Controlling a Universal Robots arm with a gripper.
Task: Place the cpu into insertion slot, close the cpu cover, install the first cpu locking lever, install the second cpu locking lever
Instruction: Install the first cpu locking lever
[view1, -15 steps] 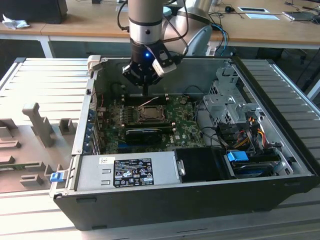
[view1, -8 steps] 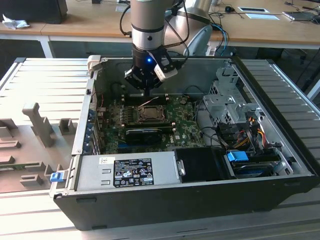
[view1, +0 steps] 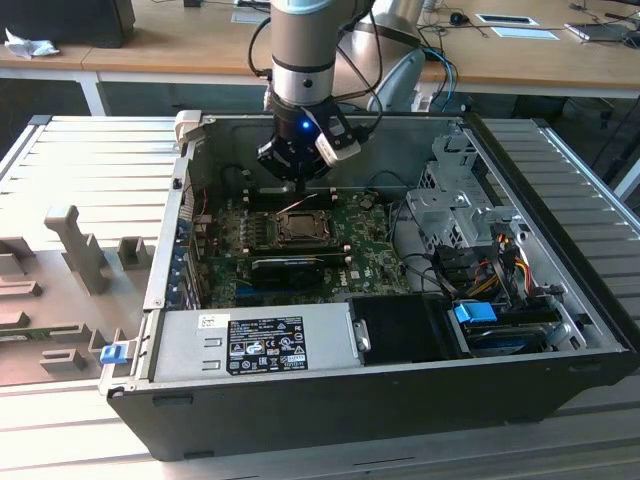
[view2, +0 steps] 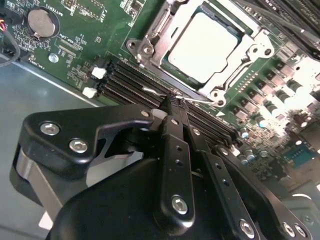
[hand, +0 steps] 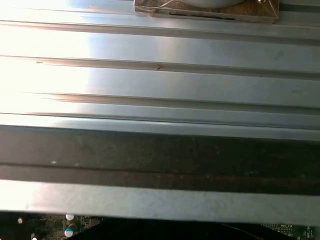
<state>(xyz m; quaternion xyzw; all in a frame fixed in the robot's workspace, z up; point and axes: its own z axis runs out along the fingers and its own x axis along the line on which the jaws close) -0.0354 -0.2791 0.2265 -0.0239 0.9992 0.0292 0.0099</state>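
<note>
The cpu (view2: 207, 42) sits in the insertion slot (view2: 150, 47); the closed hand (view2: 175, 102) is right at a thin wire lever (view2: 155, 91)

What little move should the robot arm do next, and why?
Probably push the thin wire lever down so it can lock. The chip already sits in place, the metal cover lies over its edges, and the gripper, jaws together, has its tip right at that lever, which looks unlatched.
</note>
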